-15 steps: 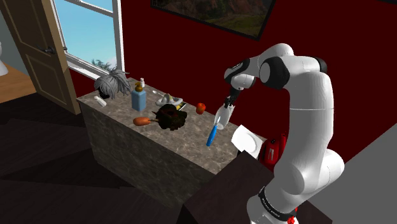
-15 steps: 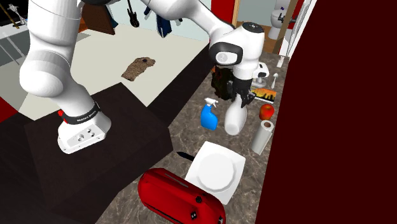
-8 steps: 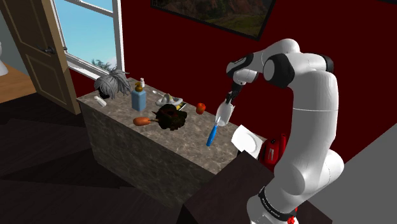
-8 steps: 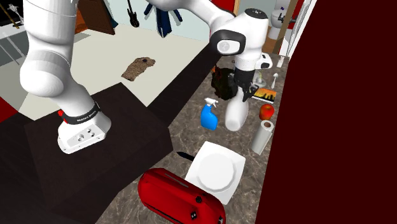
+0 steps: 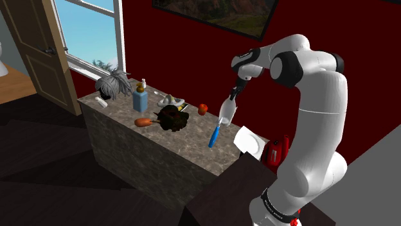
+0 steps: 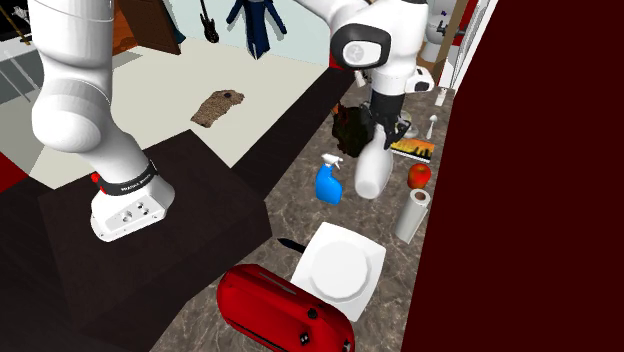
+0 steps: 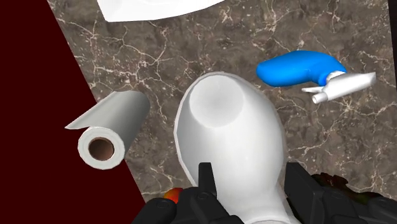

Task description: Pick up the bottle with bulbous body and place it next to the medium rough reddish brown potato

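My gripper (image 5: pixel 232 96) (image 6: pixel 385 135) (image 7: pixel 250 179) is shut on the neck of a white bottle (image 5: pixel 226 113) (image 6: pixel 372 172) (image 7: pixel 229 143) with a bulbous body. The bottle hangs upright from the fingers, just above the marbled counter (image 5: pixel 186 146) (image 7: pixel 191 51), base down. It is between a blue spray bottle (image 5: pixel 214 136) (image 6: pixel 328 183) (image 7: pixel 299 69) and a paper towel roll (image 6: pixel 411 215) (image 7: pixel 108 127). A reddish-brown oblong potato (image 5: pixel 142 121) lies further along the counter, near its front edge, beyond a dark shaggy object (image 5: pixel 171 118) (image 6: pixel 348 125).
A white plate (image 5: pixel 247 141) (image 6: pixel 343 265) and a red toaster (image 5: pixel 275 153) (image 6: pixel 285 310) sit at the stand's end of the counter. A small red fruit (image 5: pixel 203 109) (image 6: pixel 419 175) lies by the dark red wall. A blue dispenser (image 5: pixel 140 99) and a grey plant (image 5: pixel 113 83) stand at the far end.
The arm has risen and the white bottle has come up a little with the gripper. Nothing else on the counter has moved.
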`<state>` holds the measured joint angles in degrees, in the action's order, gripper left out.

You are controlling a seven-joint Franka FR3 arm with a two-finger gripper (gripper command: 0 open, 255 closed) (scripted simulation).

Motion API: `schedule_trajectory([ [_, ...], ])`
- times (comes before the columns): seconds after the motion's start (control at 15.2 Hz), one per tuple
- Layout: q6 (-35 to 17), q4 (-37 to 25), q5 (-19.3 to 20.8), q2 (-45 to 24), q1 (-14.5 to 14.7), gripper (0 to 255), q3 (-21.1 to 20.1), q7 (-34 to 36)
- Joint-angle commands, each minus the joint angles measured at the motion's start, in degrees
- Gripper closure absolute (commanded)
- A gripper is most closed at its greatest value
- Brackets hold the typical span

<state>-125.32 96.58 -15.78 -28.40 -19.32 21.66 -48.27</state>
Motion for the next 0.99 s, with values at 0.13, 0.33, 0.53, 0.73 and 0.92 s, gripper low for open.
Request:
schedule_trajectory([
  [0.13,2.6,-1.3,0.8,1.4,0.2,255,0.5,0.6],
  [0.33,4.5,-2.3,1.3,2.4,0.3,255,0.7,1.0],
  [0.53,6.4,-3.4,1.8,3.2,0.4,255,1.0,1.3],
  [0.73,8.3,-4.7,2.3,4.0,0.4,255,1.2,1.7],
  [0.92,10.3,-6.0,2.7,4.6,0.5,255,1.4,2.1],
])
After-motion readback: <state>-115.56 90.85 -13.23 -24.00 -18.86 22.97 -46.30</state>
